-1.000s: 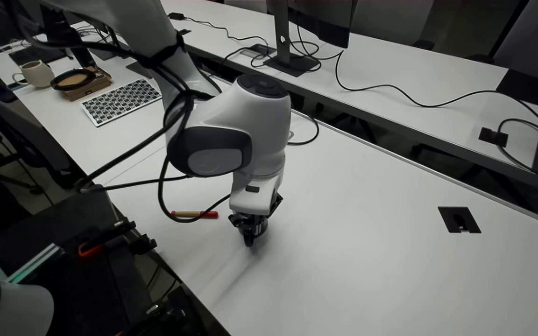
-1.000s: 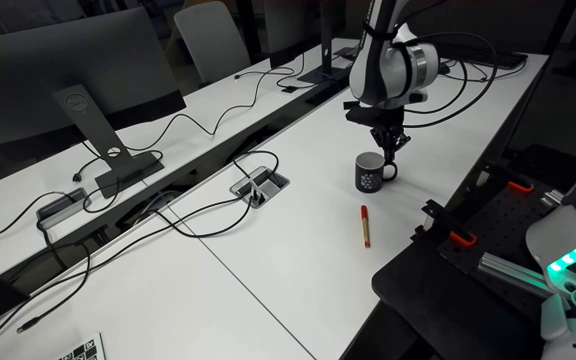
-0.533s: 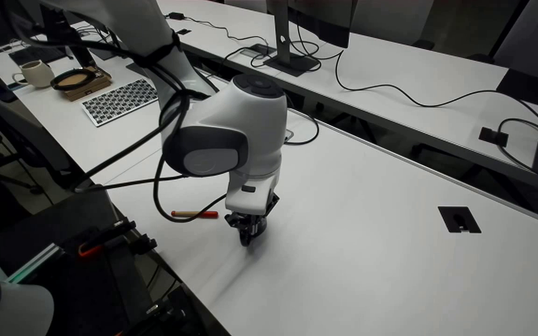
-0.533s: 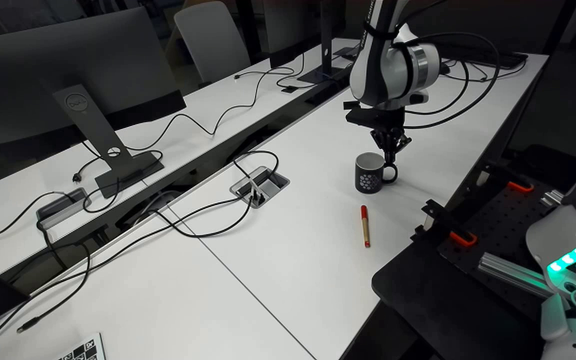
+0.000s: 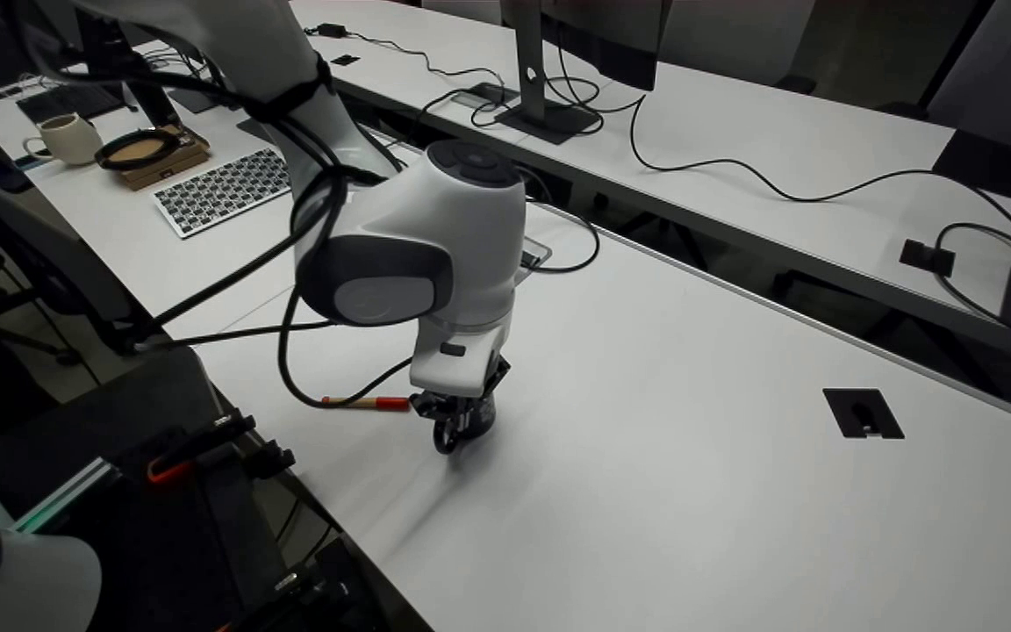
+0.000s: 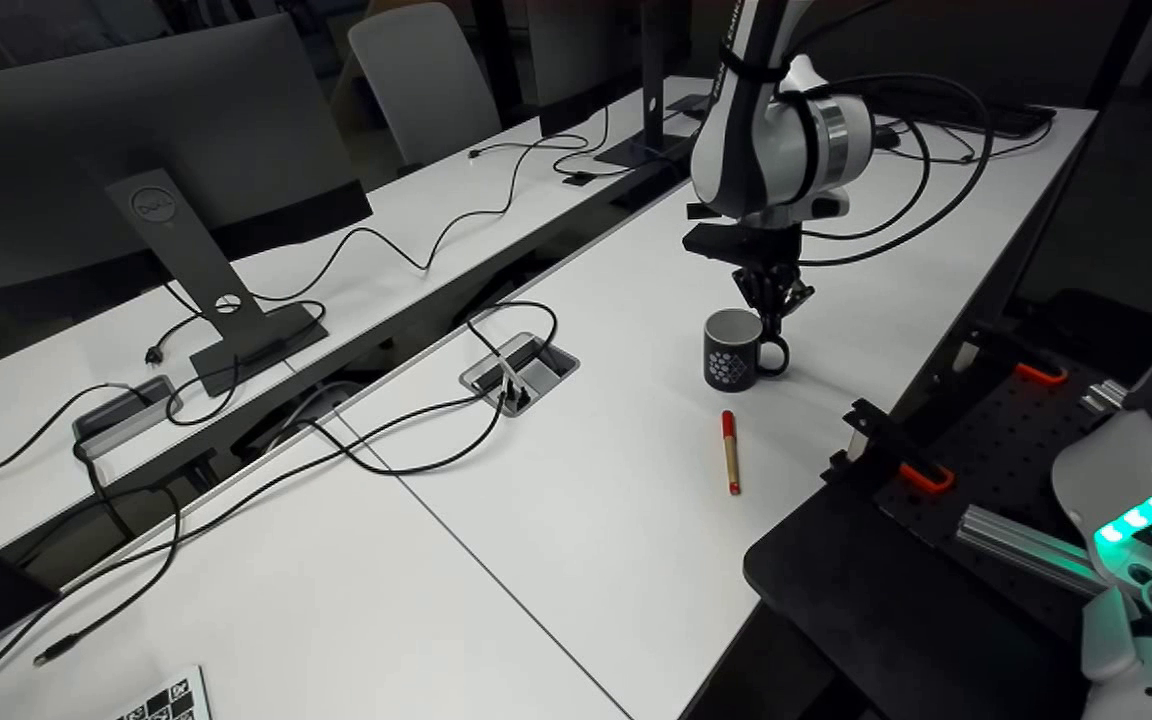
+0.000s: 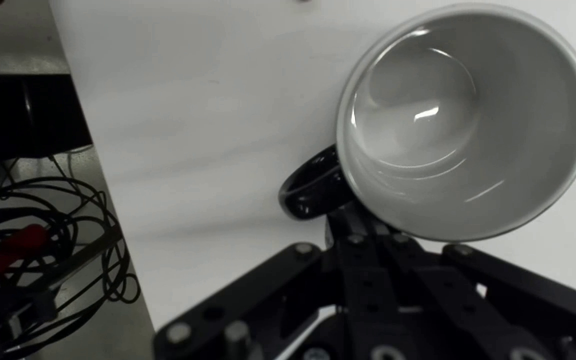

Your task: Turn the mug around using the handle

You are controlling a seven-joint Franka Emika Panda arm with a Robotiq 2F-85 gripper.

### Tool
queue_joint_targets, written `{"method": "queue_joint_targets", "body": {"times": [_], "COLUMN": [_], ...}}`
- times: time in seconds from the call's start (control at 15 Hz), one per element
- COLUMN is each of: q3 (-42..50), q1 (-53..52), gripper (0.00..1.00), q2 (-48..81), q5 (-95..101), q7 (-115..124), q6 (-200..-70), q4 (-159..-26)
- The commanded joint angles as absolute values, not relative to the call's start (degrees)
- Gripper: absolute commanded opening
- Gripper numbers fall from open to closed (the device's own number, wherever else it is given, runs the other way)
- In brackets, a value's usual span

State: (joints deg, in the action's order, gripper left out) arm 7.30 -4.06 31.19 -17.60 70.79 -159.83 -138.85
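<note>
The dark mug [image 6: 732, 362] stands upright on the white table, with its pale grey inside [image 7: 468, 120] filling the upper right of the wrist view. Its black loop handle [image 6: 782, 356] sticks out toward the robot base side. My gripper [image 7: 355, 220] is shut with nothing gripped, its fingers pressed together in the corner between the handle [image 7: 318, 192] and the mug wall. They appear to touch the handle's side; the very tips are hidden under the handle and rim. In an exterior view the arm partly covers the mug [image 5: 479, 421].
A red and tan marker pen [image 6: 730, 455] lies near the mug. A cable box [image 6: 519, 375] with cords is set into the table farther off. The table's near edge borders the black robot mount [image 6: 856, 580]. A keyboard [image 5: 223, 191] lies behind the arm.
My shut gripper has moved a little toward the pen, pushing the handle. The mug has shifted slightly the same way and turned a little, its dot pattern and handle swinging round.
</note>
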Motion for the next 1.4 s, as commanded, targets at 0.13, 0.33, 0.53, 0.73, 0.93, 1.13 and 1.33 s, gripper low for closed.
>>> {"method": "queue_joint_targets", "body": {"times": [0.13, 0.33, 0.53, 0.73, 0.93, 1.13, 1.33], "q3": [5.34, 5.62, 7.04, 6.91, 6.98, 6.99, 6.99], "q1": [-2.29, -2.17, -2.91, -2.76, -2.76, -2.76, -2.76], "gripper": [0.0, 0.0, 0.0, 0.01, 0.01, 0.01, 0.01], "q2": [30.37, 30.44, 30.78, 31.28, 31.29, 31.29, 31.29], "q5": [-20.3, -20.54, -19.75, -19.25, -19.24, -19.24, -19.24], "q7": [70.48, 70.71, 71.83, 70.94, 70.97, 70.98, 70.99], "q6": [-160.75, -160.83, -160.11, -159.71, -159.71, -159.71, -159.71], "q4": [-139.86, -139.91, -139.96, -139.23, -139.26, -139.26, -139.27]}}
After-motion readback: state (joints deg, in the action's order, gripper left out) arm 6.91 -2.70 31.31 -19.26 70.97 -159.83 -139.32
